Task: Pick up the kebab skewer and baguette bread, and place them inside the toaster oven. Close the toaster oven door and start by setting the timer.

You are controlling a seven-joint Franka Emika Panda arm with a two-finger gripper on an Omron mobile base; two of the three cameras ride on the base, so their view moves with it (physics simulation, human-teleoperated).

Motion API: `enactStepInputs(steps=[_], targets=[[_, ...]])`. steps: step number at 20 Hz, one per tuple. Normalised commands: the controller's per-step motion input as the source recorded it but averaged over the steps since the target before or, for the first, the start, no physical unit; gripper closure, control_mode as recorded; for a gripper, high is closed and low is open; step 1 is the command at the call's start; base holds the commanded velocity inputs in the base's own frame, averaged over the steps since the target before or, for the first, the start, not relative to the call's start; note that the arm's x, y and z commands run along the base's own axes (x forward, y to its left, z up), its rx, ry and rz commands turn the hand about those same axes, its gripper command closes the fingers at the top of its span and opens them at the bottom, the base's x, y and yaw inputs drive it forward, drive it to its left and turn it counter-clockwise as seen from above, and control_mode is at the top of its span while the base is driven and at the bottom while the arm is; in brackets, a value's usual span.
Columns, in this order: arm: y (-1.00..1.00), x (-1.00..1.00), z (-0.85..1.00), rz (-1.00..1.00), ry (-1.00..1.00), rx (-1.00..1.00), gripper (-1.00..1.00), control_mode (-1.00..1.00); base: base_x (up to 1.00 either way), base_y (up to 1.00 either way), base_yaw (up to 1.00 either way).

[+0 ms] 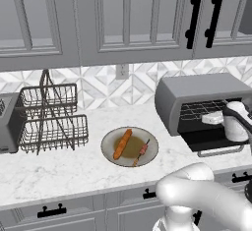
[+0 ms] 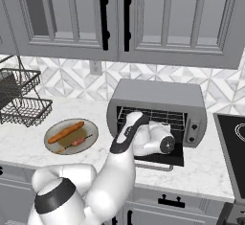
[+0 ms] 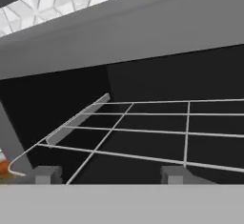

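The baguette bread [image 1: 122, 144] [image 2: 65, 132] and the kebab skewer [image 1: 141, 151] [image 2: 74, 143] lie side by side on a round plate [image 1: 110, 152] [image 2: 91, 129] on the marble counter. To their right stands the toaster oven [image 1: 197, 90] [image 2: 158, 92], with the toaster oven door [image 1: 216, 141] [image 2: 165, 161] folded down flat. My gripper [image 1: 212, 119] [image 3: 109, 175] is at the oven's mouth, above the door, far from the plate. The hand view looks in over the bare wire rack [image 3: 143, 132]. Its fingertips [image 3: 45, 174] stand apart with nothing between them.
A two-tier wire basket rack [image 1: 49, 117] and a grey slot toaster [image 1: 7, 122] stand at the counter's left. A stove top [image 2: 232, 138] lies right of the oven. Wall cabinets [image 1: 123, 14] hang overhead. My own arm [image 2: 122, 142] crosses the front of the oven.
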Motion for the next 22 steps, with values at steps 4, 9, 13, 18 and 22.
enactStepInputs(steps=[4,9,13,18,22], targets=[[-0.17,-0.99,-0.42,0.0,0.3,0.0,-1.0,-1.0,0.0,0.0,0.0],[-0.04,-0.92,-0.25,0.0,0.38,-0.02,-1.0,-1.0,0.0,0.0,0.0],[-0.05,-0.82,-0.06,0.0,0.42,-0.02,-1.0,-1.0,0.0,0.0,0.0],[0.1,-0.67,0.67,0.0,0.15,0.0,-1.0,-1.0,0.0,0.0,0.0],[0.84,-0.72,0.7,-0.01,0.0,0.0,-1.0,-1.0,0.0,0.0,0.0]])
